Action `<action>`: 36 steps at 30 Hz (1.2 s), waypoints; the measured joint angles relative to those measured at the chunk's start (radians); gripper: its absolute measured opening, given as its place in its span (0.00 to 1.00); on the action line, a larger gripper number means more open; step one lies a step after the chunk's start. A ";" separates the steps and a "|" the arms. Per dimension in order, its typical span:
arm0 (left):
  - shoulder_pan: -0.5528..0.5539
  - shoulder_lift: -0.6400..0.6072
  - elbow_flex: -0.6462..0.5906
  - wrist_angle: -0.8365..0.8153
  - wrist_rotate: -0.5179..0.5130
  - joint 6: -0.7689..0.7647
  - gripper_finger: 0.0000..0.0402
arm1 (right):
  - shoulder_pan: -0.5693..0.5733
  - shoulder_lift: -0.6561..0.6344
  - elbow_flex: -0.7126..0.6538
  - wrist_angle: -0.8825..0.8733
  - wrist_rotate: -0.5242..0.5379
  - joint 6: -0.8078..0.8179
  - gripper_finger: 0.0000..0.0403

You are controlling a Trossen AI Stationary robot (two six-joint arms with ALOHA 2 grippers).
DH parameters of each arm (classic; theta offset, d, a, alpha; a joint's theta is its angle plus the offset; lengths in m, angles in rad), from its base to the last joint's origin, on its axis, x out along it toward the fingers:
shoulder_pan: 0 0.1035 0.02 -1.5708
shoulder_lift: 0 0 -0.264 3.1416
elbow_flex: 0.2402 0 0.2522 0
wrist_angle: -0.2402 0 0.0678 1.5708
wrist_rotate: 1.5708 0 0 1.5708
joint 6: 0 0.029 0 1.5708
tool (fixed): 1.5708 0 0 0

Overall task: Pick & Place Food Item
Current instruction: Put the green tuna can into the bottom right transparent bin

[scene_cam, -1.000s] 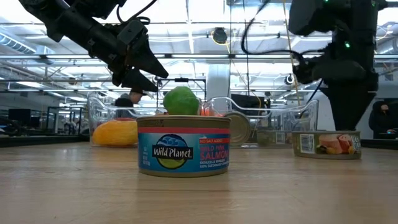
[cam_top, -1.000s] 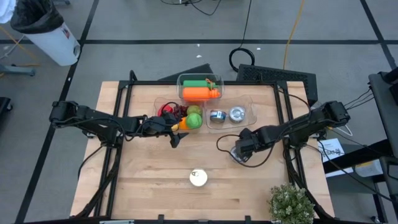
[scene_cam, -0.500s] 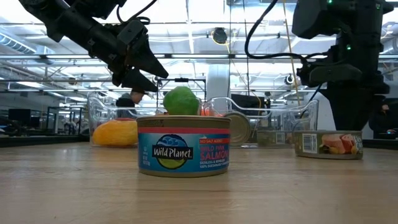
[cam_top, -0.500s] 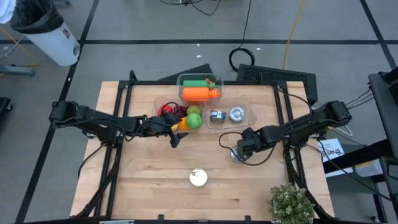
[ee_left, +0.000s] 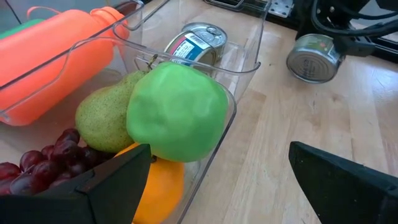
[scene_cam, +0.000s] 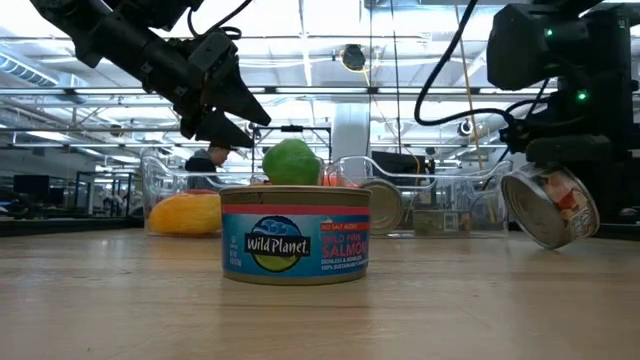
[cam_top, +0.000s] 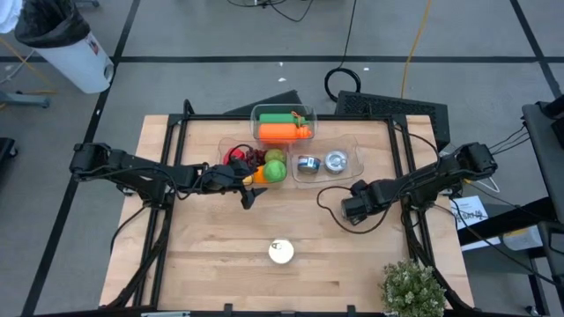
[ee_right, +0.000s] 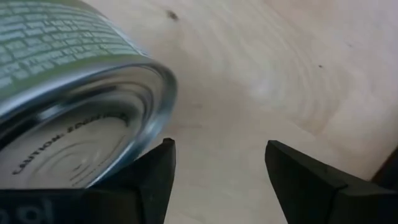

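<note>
A small food can [scene_cam: 550,208] with a pictured label sits tilted at the table's right, its bare metal end toward the low camera. It also shows in the right wrist view [ee_right: 74,93]. My right gripper [cam_top: 352,211] [ee_right: 217,146] stands over it with its fingers apart. My left gripper [cam_top: 249,192] [ee_left: 217,155] is open and empty, in the air beside the clear fruit bin [cam_top: 231,148], which holds a green apple [ee_left: 177,112], a pear, an orange and grapes. My right gripper touches the can with one finger [ee_right: 152,177] at the rim of its bare metal end [ee_right: 143,134]. The other finger [ee_right: 305,180] stands apart from it, with bare table between the two. The can sits tilted against that finger. Whether its low edge [scene_cam: 555,246] rests on the table, I cannot tell.
A salmon can [cam_top: 281,251] [scene_cam: 295,235] stands at the near middle. A clear bin [cam_top: 353,154] behind holds two cans, and another [cam_top: 282,123] holds an orange bottle. A potted plant [cam_top: 412,289] stands at the near right corner.
My right gripper has gone toward the table's right edge. The food can went that way with it and has tipped from standing flat on the table to tilted, its metal end turned toward the low camera.
</note>
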State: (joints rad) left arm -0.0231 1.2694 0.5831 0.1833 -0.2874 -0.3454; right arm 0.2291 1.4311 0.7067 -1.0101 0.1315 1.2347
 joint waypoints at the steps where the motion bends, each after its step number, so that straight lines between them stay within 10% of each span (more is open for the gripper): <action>1: 0.000 0.000 0.000 0.000 0.000 0.000 0.98 | 0.000 0.000 0.000 0.007 0.000 -0.003 0.58; 20: 0.000 0.016 0.000 0.017 0.000 -0.098 0.98 | 0.000 -0.001 -0.001 0.008 -0.004 -0.016 0.58; 30: -0.026 0.371 0.032 0.509 0.164 -0.069 0.98 | 0.000 0.000 -0.001 0.010 -0.004 -0.017 0.58; 36: -0.062 0.479 0.248 0.257 0.219 0.052 0.98 | 0.000 -0.001 -0.001 0.012 -0.003 -0.018 0.58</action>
State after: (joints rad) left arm -0.0847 1.7486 0.8312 0.4406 -0.0684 -0.2934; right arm 0.2291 1.4304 0.7059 -0.9976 0.1284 1.2170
